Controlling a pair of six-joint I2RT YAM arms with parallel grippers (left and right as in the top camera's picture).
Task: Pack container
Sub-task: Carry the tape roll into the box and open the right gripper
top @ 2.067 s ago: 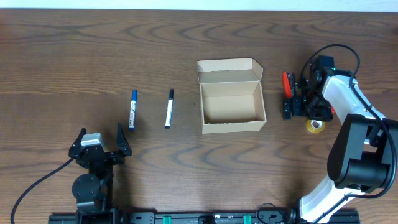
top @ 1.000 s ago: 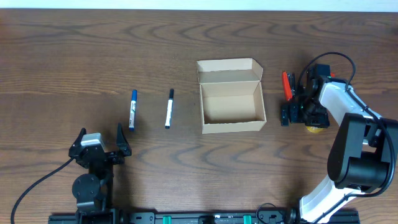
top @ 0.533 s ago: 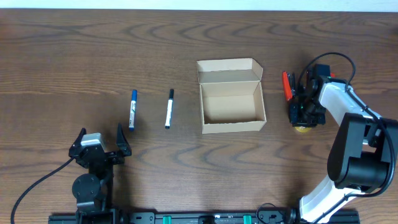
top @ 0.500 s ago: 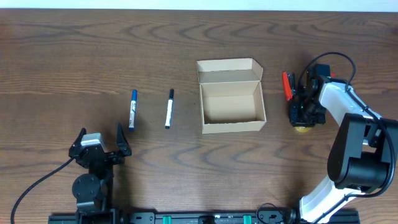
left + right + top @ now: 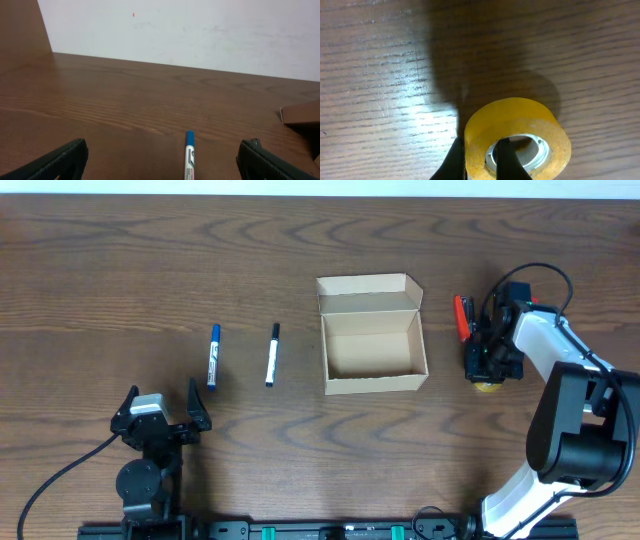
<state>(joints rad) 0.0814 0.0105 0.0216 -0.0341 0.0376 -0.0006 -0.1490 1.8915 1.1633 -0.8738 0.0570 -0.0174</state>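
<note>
On table (image 5: 150, 260), one box (image 5: 375, 383), two markers (image 5: 213, 357), tape (image 5: 515, 117)

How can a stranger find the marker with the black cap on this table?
Start at the open cardboard box in the middle of the table and look to its left, where two markers lie side by side. The black-capped marker is the one nearer the box; the blue-capped marker lies farther out.

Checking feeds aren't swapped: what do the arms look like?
Right arm: white shell over black joints, black looped cable at its wrist. Left arm: black, grey block on top, black tool fingers, black trailing cable.
</note>
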